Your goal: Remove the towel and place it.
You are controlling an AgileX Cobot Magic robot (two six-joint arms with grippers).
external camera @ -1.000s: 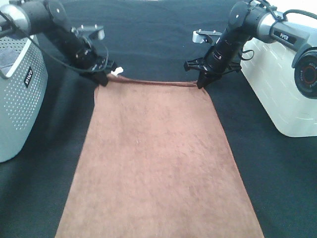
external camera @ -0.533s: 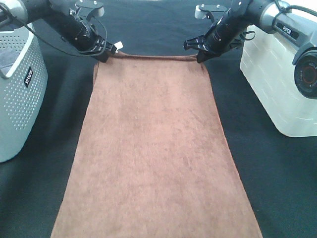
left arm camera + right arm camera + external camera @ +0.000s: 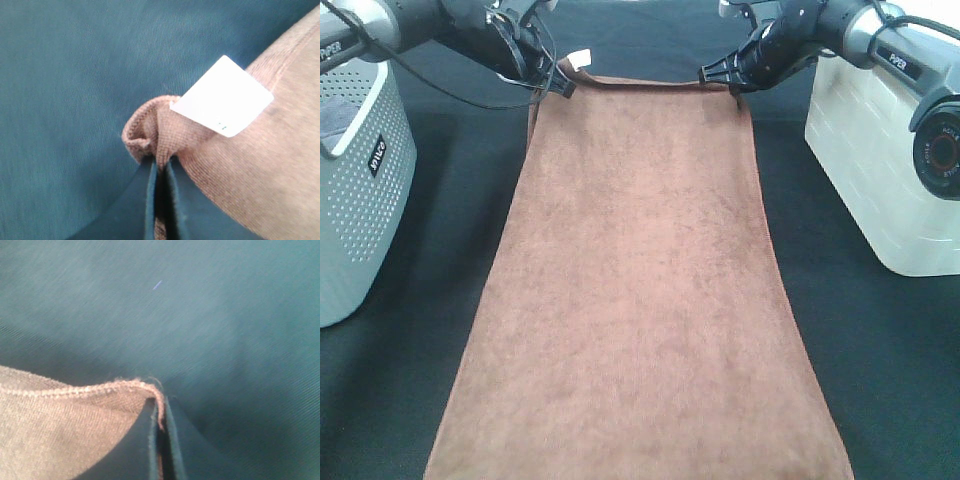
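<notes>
A robot lab bench: a desk [image 3: 880, 380] draped in black cloth, with the left arm [image 3: 405, 20] and right arm [image 3: 845, 25] at the far edge of the towel [image 3: 640, 280]. A grey perforated basket [image 3: 360, 180] stands left of the towel, a white bin [image 3: 880, 170] right of it.

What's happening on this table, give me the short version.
Two robot arms are handling the reddish-brown towel. The left gripper is shut on its far corner with the white tag, the right gripper on the other far corner. That far edge looks raised, while the rest of the towel lies spread on the dark table cover between a grey basket and a white bin.
</notes>
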